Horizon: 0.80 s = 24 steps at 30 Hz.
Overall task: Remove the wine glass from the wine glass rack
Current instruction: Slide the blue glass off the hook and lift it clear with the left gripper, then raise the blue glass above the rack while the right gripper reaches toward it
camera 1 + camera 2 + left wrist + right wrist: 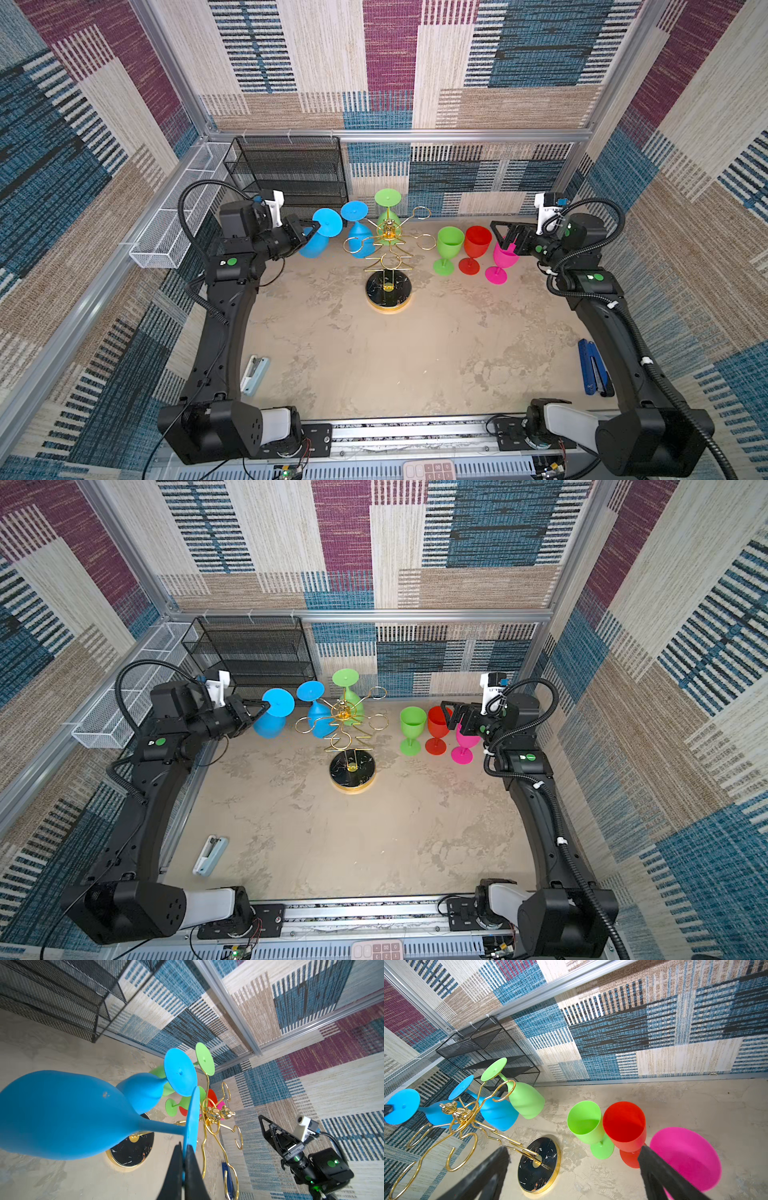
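Left wrist view: left gripper [184,1147] clamped edge-on on the foot of the blue wine glass [62,1113], held just left of the wine glass rack [388,232]. Right gripper [573,1148] spread wide, empty. Suggest carrying it leftward slowly and level; the thin-rim grip may pivot.

blue wine glass [311,247]: inverted and tilted, foot up, in the air just left of the rack and clear of its arms, foot rim pinched by left gripper [316,227]. wine glass rack [395,286]: gold wire, round black marbled base, upright mid-tabletop toward the far edge. second blue glass [360,243] and green glass [386,220] hang inverted on it.
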Each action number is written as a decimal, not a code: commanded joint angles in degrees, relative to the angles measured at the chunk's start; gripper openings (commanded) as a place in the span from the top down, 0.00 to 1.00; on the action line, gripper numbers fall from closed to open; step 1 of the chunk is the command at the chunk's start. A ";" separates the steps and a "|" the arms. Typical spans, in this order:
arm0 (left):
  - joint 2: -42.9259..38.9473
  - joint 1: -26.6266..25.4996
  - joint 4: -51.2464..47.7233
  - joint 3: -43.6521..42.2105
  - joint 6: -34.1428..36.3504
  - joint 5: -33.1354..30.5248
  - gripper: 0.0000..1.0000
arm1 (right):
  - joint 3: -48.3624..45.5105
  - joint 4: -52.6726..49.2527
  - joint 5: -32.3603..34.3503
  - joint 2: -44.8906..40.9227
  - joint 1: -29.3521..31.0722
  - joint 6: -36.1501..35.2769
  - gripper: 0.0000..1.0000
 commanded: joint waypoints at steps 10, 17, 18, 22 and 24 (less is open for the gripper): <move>-3.94 6.84 10.14 4.91 -10.90 16.17 1.00 | 1.26 3.98 -4.27 -2.00 0.15 -2.90 0.01; -5.66 5.72 12.63 8.05 -15.11 21.10 1.00 | 1.52 10.20 -5.71 -5.08 3.02 -5.37 0.01; -5.94 5.47 12.86 8.59 -15.41 21.51 1.00 | 1.73 10.78 -5.62 -5.13 3.93 -5.96 0.01; -5.96 4.53 13.36 11.19 -16.46 22.93 1.00 | 3.14 11.95 -4.32 -4.77 9.17 -9.28 0.01; -5.74 3.24 13.60 12.05 -17.19 23.16 1.00 | 4.04 12.24 -4.31 -4.40 11.34 -10.54 0.01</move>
